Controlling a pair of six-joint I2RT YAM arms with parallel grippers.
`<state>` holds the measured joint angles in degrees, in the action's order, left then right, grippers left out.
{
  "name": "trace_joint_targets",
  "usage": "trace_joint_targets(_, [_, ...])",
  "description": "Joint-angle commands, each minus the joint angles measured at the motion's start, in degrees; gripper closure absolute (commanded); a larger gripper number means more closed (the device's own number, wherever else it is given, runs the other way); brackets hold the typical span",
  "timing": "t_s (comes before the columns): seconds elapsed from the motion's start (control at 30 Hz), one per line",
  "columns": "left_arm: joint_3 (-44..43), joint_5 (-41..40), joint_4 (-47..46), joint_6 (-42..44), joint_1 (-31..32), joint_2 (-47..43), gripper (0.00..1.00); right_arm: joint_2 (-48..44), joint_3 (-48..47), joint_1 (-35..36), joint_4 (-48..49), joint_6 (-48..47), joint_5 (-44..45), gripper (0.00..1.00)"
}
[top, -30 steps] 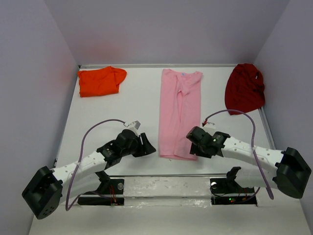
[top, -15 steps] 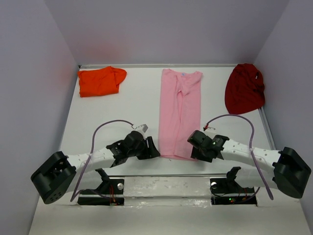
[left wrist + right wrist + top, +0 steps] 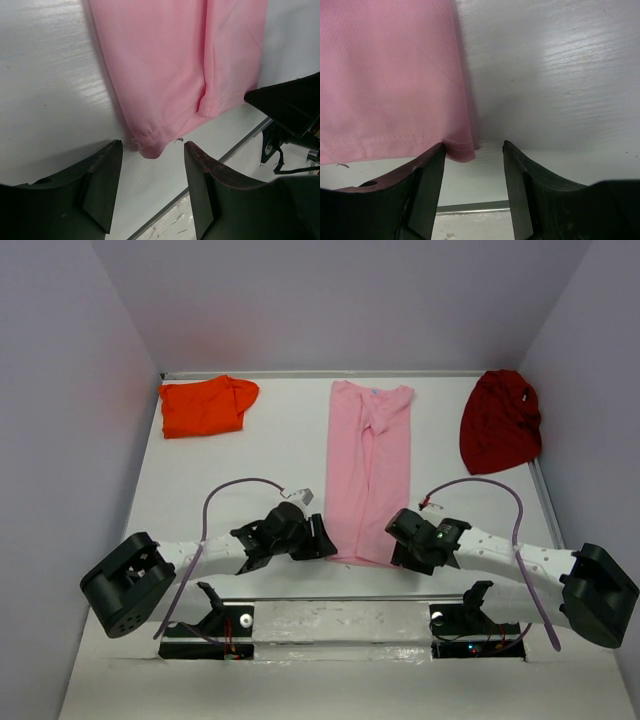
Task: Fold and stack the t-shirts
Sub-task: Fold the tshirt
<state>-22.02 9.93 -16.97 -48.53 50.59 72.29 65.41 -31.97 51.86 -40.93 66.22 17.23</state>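
A: White table (image 3: 270,450) between pale purple walls (image 3: 330,300), seen from above. Places of the t-shirts?

B: Orange t-shirt (image 3: 203,406) crumpled at the far left corner. Dark red t-shirt (image 3: 500,420) bunched at the far right. Pink t-shirt (image 3: 368,465) in the middle, folded to a long strip, running from far to near.

A: And the grippers?

B: Left gripper (image 3: 322,540) just beside the near left corner of the pink hem, right gripper (image 3: 400,545) just beside the near right corner. Hard to judge the jaws from up here.

A: From the left wrist?

B: Left gripper (image 3: 152,150) spread wide, pinching nothing. Near left corner of pink t-shirt (image 3: 170,60) flat on the table (image 3: 45,100), exactly between the two fingertips.

A: From the right wrist?

B: Right gripper (image 3: 474,147) also spread, holding nothing. Near right corner of pink t-shirt (image 3: 385,75) just at one fingertip, bare table (image 3: 555,75) before the other.
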Motion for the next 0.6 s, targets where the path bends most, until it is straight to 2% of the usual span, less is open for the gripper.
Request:
trace_joint_targets(0.0, [-2.50,-0.79,-2.19,1.25,0.39,0.83,0.39,0.86,-0.03,0.53,3.13,1.20,-0.10,0.45])
trace_joint_targets(0.57, [-2.68,-1.41,-2.98,2.22,1.18,4.79,0.42,2.80,0.15,0.53,6.82,1.46,0.61,0.45])
